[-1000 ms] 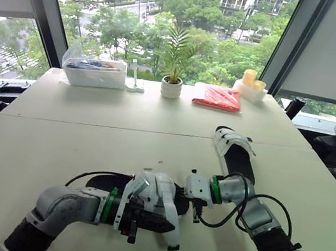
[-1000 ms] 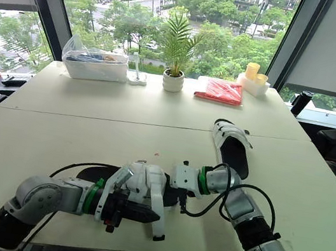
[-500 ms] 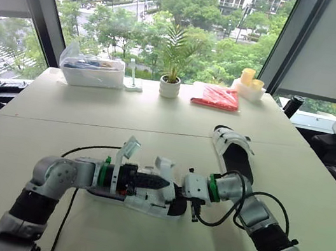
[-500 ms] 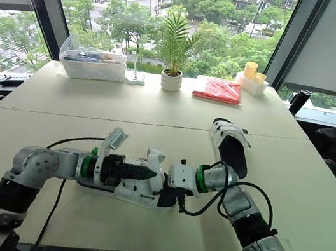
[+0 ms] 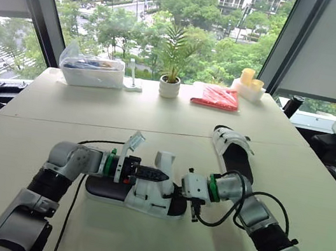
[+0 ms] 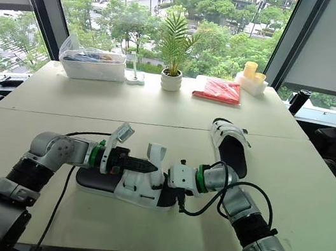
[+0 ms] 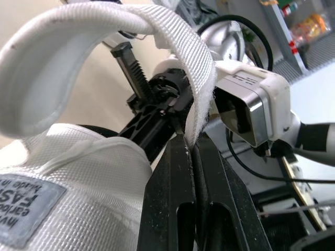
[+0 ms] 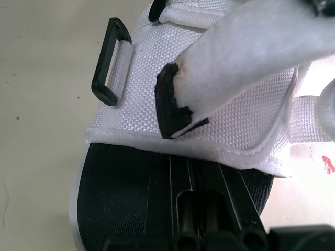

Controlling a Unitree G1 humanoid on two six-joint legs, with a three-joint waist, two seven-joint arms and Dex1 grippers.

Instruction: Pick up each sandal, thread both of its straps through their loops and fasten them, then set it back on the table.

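I see the sandal point(image 5: 143, 196) lying near the worktop's point(image 5: 156, 118) front edge. My left pincer point(image 7: 189, 140) is clamped tight on its white strap point(image 7: 104, 31). My right pincer point(image 8: 194, 167) is closed at the sandal's end, but I can't tell whether it grips anything. The clear bin point(image 5: 92, 74) sits towards the far-left corner, and I can't make out its contents.

The grey label point(image 7: 27, 209) sewn on the white sandal point(image 7: 99, 172) shows "FAS"; its other print is illegible.

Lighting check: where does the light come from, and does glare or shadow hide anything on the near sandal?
Left eye view: daylight through the windows backlights the table; the near sandal is evenly lit, no glare. Right wrist view: the raised strap end is washed nearly white. Left wrist view: the left end effector, shut on the held strap, reads dark against it.
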